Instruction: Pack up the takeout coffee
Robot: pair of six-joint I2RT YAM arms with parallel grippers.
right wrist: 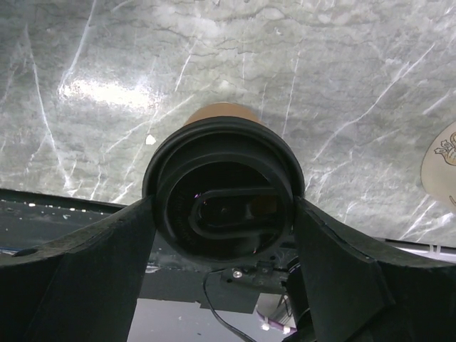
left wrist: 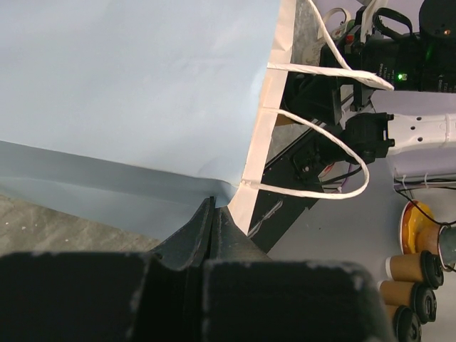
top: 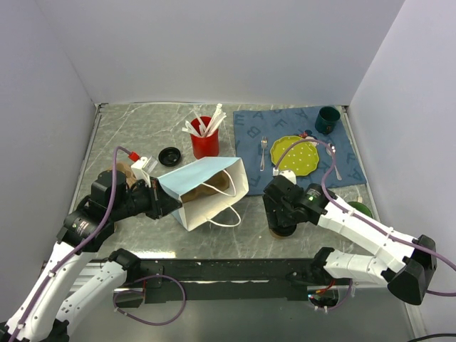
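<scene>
The takeout coffee (right wrist: 221,111) is not in the bag yet. It stands on the grey surface (right wrist: 342,85), near the front, just right of the paper bag (top: 206,187). The right hand (top: 283,217) is over it, with one finger on each side of the black lid (right wrist: 222,206). The fingers look like they touch the lid, but I cannot tell if they squeeze it. The left hand (top: 162,201) is clenched on the bag's edge. It holds the bag on its side, mouth open toward the cup. Left to do: lift the cup and put it inside the bag.
</scene>
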